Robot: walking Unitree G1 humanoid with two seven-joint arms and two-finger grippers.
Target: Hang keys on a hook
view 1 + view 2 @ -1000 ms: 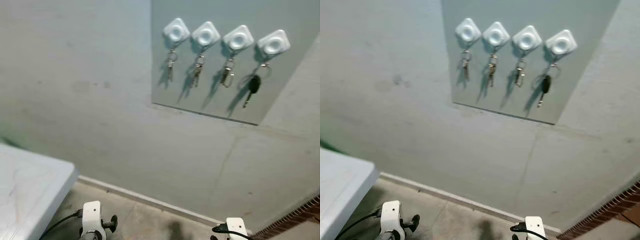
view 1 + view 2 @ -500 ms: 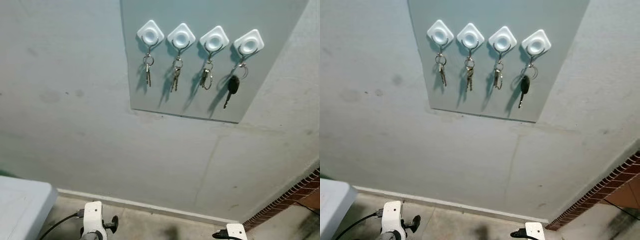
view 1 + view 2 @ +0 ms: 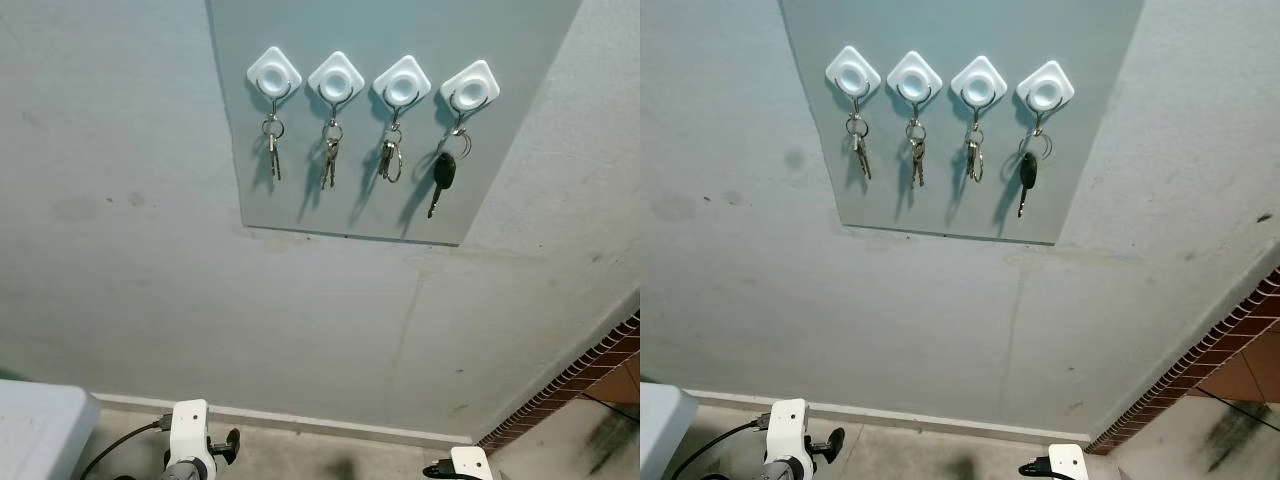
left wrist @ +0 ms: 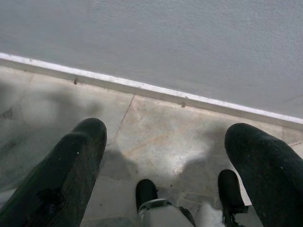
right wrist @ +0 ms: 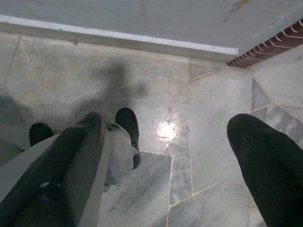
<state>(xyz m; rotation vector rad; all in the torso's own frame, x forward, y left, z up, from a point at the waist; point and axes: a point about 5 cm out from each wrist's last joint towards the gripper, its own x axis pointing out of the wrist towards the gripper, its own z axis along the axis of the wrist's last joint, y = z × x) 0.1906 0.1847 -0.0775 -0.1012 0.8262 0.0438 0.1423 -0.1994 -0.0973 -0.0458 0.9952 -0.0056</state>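
Left hand (image 4: 163, 165) hangs low with both fingers spread wide and nothing between them; my right hand (image 5: 165, 165) is likewise spread and empty, pointing at the floor (image 5: 156, 94).

From the head views, in descending size:
1. My wall (image 3: 150, 250) fills the field.
2. A grey panel (image 3: 330, 200) sits at 12 o'clock.
3. Four white hooks (image 3: 337, 75) run in a row across it.
4. A set of keys (image 3: 272, 150) hangs from each hook, the one toward 1 o'clock being a black car key (image 3: 444, 175).

Judgement: every hook is already loaded, so the hanging step looks complete. To finish well, I should keep both arms low and clear of the panel, and confirm each ring sits fully in its hook.

Only the wrist views reveal my feet; only the head views reveal the panel and keys. A surface (image 3: 40, 430) corner lies at 8 o'clock.
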